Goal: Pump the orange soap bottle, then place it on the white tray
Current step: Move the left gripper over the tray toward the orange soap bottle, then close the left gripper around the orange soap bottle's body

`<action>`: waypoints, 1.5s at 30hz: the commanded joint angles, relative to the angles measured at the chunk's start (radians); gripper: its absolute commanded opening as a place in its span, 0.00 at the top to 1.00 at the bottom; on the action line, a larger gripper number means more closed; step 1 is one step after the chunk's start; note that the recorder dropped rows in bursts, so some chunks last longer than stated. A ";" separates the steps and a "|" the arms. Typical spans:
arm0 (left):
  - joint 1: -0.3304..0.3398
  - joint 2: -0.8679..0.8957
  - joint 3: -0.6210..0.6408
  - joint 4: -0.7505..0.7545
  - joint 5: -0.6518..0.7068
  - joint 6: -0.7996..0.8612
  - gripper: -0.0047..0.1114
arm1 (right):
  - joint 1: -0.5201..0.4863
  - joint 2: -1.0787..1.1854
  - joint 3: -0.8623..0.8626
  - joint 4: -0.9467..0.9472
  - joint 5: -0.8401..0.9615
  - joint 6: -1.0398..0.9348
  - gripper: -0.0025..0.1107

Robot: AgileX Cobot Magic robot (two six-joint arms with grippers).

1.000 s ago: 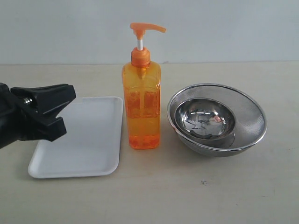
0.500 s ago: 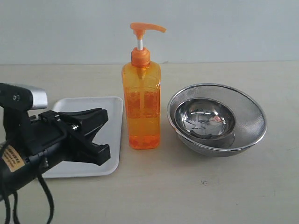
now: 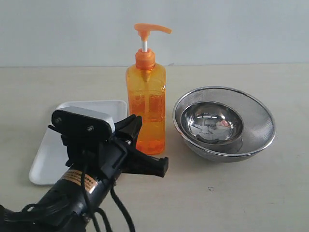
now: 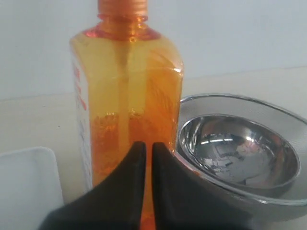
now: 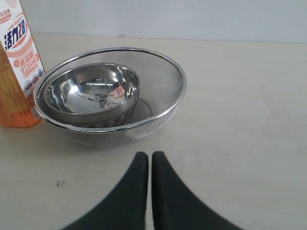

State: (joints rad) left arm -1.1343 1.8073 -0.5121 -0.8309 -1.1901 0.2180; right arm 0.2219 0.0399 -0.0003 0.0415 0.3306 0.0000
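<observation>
Standing between the white tray (image 3: pixel 43 162) and the mesh strainer (image 3: pixel 258 121), the orange soap bottle (image 3: pixel 146 96) is faced by the left gripper (image 4: pixel 145 146), jaws pressed together, nothing held.

Right claw (image 5: pixel 149 158): tips together, empty, above worktop (image 5: pixel 240 120). Steel bowl (image 5: pixel 91 93) nested in mesh strainer (image 5: pixel 160 91). Labelled orange soap bottle (image 5: pixel 14 96) just beside strainer.

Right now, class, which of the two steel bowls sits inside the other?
The small solid bowl: mirror-shiny, it sits inside the wide mesh bowl, whose wall is fine wire netting.
</observation>
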 commanded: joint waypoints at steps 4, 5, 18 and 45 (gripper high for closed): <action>-0.108 0.081 -0.110 -0.240 -0.031 0.040 0.92 | -0.004 -0.007 0.000 -0.003 -0.008 0.000 0.98; -0.112 0.096 -0.118 -0.220 -0.031 0.055 0.92 | -0.004 -0.007 0.000 -0.003 -0.008 0.000 0.98; -0.102 0.177 -0.171 -0.091 -0.031 0.089 0.91 | -0.004 -0.007 0.000 -0.003 -0.008 0.000 0.98; -0.082 0.194 -0.216 -0.175 -0.031 0.046 0.30 | -0.004 -0.007 0.000 0.007 -0.008 0.000 0.98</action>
State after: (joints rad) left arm -1.2250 1.9880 -0.7070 -0.9995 -1.2104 0.2739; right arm 0.2219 0.0399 -0.0003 0.0437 0.3306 0.0000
